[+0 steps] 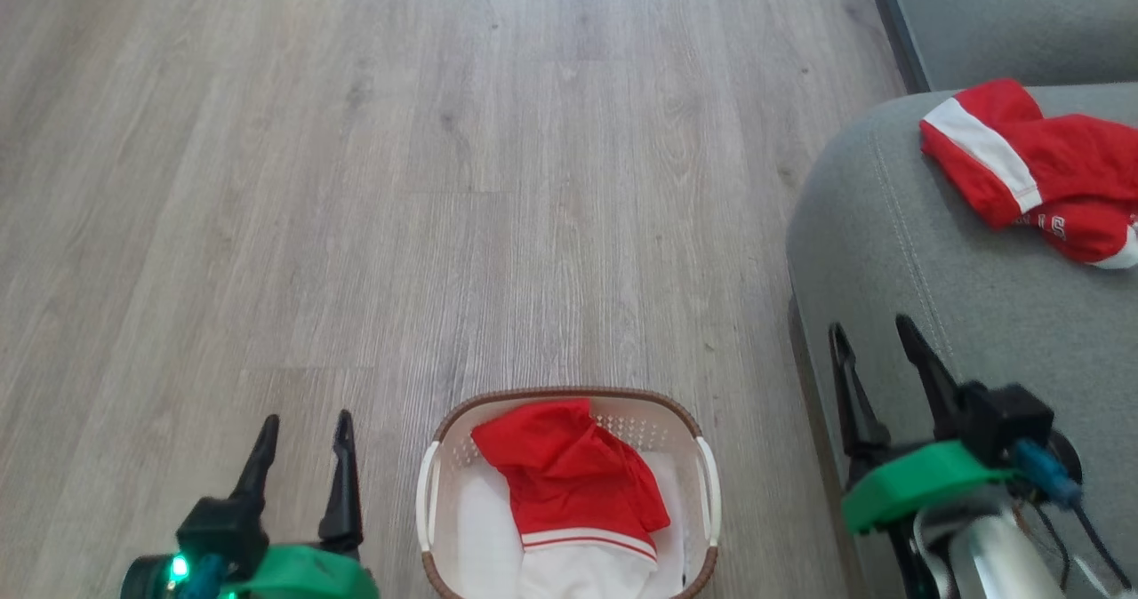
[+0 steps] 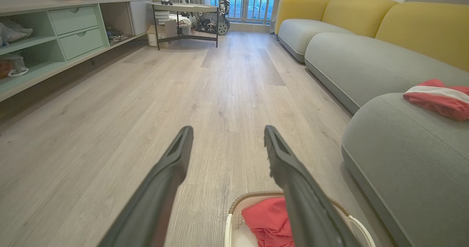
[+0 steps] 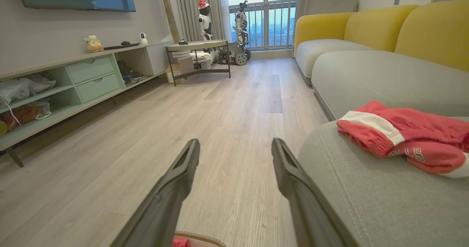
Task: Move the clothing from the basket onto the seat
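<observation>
- Low shelf unit [image 2: 73, 30]: pale green drawers and open shelves, along the wall at far left in the left wrist view.
- Left gripper [image 1: 307, 417] [image 2: 228, 129]: lower left of the head view, above bare floor, just left of the basket. Fingers wide apart, nothing between them.
- Floor [image 1: 533, 181]: grey wood-look planks.
- Basket [image 1: 569, 393] [image 2: 253, 195]: oval, cream-white and perforated, with a brown rim and white side handles. It stands on the floor between the two grippers, apart from the seat.
- Red garment [image 1: 569, 475] [image 2: 269, 221]: crumpled in the basket, with white trim and a white panel at its near end. No finger touches it.
- White liner sheet [image 1: 476, 528]: flat in the basket bottom, beside and under the red garment.
- Right gripper [image 1: 870, 323] [image 3: 235, 141]: lower right of the head view, at the seat's floor-side edge. Fingers spread, holding nothing.
- Seat [image 1: 933, 315] [image 2: 403, 148] [image 3: 366, 188]: large grey-green cushion with rounded corners and a stitched seam, right of the basket.
- Second red garment [image 1: 1040, 168] [image 2: 439, 98] [image 3: 403, 133]: bunched on top of the seat, with a white stripe and partly legible lettering, well apart from both grippers.
- Yellow back cushions [image 3: 432, 30]: behind the seat, far right.
</observation>
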### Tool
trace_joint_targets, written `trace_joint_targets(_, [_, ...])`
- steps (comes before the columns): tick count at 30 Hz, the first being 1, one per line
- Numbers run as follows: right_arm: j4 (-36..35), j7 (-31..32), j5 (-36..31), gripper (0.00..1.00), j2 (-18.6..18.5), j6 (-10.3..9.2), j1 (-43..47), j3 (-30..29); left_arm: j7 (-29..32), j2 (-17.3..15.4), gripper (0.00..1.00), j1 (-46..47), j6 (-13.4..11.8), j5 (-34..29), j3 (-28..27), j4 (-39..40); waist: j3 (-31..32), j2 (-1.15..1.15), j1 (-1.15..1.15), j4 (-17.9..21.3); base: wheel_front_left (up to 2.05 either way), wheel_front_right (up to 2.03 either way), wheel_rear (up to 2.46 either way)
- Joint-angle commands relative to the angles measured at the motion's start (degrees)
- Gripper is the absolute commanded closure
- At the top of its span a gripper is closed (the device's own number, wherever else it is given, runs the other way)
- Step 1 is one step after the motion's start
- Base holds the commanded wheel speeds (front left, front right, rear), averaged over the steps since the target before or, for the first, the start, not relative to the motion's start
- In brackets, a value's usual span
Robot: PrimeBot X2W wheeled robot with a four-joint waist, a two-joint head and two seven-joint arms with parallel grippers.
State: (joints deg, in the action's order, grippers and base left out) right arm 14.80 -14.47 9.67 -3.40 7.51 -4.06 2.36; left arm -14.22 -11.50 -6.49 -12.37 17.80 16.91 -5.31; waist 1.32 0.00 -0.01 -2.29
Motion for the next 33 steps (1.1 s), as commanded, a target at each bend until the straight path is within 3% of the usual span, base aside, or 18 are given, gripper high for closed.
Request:
trace_joint_targets(1, [-2.58,-0.52,0.36,0.00,0.50,-0.02,-0.58,1.00,-0.77,-0.16,0.00,1.62,0.38,-0.69,-2.90,2.15,0.23,0.00,0.01,-0.18,0.00,0.00,0.00])
trace_joint_targets(33, [-2.50,-0.52,2.38,0.00,0.52,-0.02,1.56,1.05,-0.77,3.44,0.00,0.69,5.16,-3.87,-7.77,-1.70,0.85,0.00,0.01,-0.35,0.00,0.00,0.00])
